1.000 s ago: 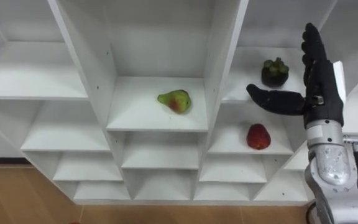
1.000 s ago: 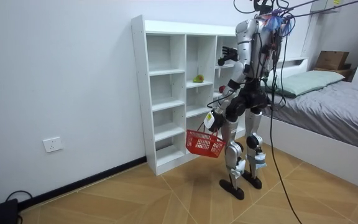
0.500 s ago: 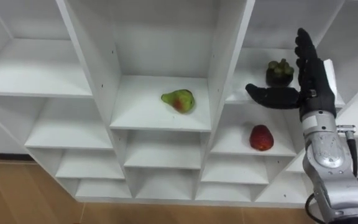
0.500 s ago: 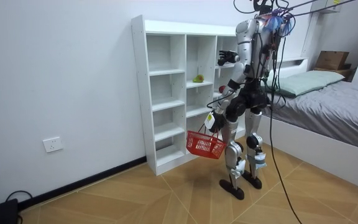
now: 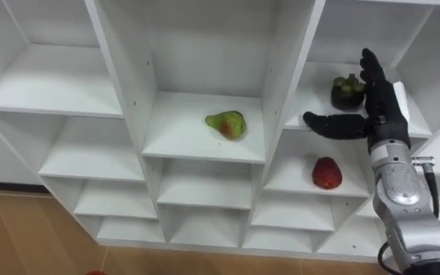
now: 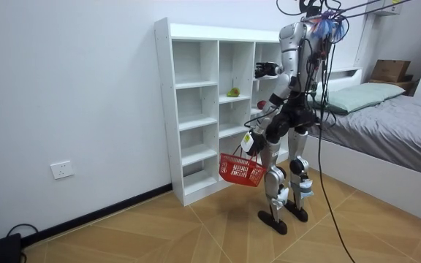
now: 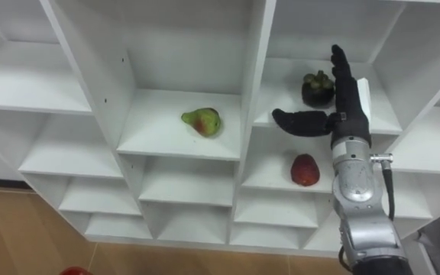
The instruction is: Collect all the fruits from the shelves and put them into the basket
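A green-red pear (image 5: 227, 124) lies in the second column from the left of the white closet (image 5: 281, 92). A dark mangosteen (image 5: 347, 91) sits on the third column's shelf, and a red fruit (image 5: 326, 173) sits one shelf below it. My right hand (image 5: 373, 111) is open at the front of the mangosteen's shelf, fingers upright just right of the fruit and thumb stretched out below it, not touching. In the room view my left hand (image 6: 248, 140) hangs low at my side, carrying a red basket (image 6: 240, 169) by its handle.
I stand facing the closet (image 6: 203, 109), close to its third column from the left. Upright dividers (image 5: 124, 84) separate the cubbies; the other shelves hold nothing. A bed (image 6: 393, 124) lies at the room view's right, behind me. The floor is wood.
My right hand has reached further into the closet, closing in on the mangosteen. The eye view has shifted slightly with my head.
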Motion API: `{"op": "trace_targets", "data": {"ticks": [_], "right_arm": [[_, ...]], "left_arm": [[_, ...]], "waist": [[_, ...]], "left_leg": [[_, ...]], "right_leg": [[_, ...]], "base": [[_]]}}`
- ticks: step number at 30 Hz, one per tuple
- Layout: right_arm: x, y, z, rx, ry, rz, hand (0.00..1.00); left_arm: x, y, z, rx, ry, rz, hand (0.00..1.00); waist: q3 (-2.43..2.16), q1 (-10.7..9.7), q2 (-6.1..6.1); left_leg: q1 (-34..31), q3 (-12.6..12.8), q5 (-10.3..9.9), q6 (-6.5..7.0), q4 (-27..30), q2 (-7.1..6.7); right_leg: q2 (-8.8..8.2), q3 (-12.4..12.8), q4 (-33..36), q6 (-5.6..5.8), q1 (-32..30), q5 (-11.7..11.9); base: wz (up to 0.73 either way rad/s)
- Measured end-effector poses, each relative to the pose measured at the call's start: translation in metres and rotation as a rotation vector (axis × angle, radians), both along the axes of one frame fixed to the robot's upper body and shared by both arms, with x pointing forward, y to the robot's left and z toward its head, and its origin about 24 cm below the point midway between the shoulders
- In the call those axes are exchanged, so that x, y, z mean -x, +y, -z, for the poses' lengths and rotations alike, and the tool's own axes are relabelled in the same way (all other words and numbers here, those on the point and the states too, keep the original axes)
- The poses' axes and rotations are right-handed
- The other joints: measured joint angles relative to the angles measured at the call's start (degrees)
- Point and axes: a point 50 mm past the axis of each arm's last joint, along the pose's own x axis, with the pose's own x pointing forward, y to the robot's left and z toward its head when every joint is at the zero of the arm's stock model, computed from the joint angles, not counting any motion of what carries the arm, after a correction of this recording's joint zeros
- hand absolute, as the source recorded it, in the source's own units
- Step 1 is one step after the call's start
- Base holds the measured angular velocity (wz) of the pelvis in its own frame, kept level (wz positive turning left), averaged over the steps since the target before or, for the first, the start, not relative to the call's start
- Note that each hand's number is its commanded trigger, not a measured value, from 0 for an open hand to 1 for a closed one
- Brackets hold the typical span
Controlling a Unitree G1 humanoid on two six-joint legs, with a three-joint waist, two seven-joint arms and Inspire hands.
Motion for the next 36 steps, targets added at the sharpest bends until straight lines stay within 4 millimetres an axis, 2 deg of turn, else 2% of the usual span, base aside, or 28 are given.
{"op": "trace_targets", "data": {"ticks": [11, 14, 25, 36], "right_arm": [[-0.009, -0.003, -0.011, 0.013, -0.027, 0.004, 0.0], [-0.011, -0.006, -0.006, -0.026, 0.001, 0.021, 0.0], [-0.013, -0.01, 0.003, -0.071, 0.046, 0.041, 0.0], [-0.012, -0.018, 0.01, -0.063, 0.09, 0.066, 0.0]], "left_arm": [[0.011, 0.003, 0.001, -0.001, 0.057, -0.002, 1.0], [0.012, 0.003, 0.001, -0.005, 0.065, -0.004, 1.0], [0.018, 0.005, 0.001, 0.003, 0.09, -0.001, 1.0], [0.019, 0.005, 0.001, 0.001, 0.107, -0.002, 1.0]], "waist": [[0.12, 0.04, -0.56], [-0.02, 0.04, -0.9], [0.25, -0.16, -0.92], [0.17, -0.37, -0.91]], "left_leg": [[-0.1, -0.59, 0.0, 0.0, 0.0, -0.05], [0.14, -0.72, 0.01, 0.01, 0.03, -0.02], [-0.26, -0.97, 0.02, 0.02, 0.63, -0.04], [-0.91, -1.75, 0.01, 0.01, 1.59, -0.1]], "right_leg": [[-0.06, -0.72, -0.02, 0.01, 0.1, -0.01], [-0.07, -0.73, -0.03, 0.01, 0.24, -0.01], [-0.14, -1.01, -0.07, 0.02, 0.45, -0.01], [-0.22, -2.16, 0.02, 0.01, 0.65, -0.01]], "base": [[0.02], [0.04], [0.0], [0.04]]}}
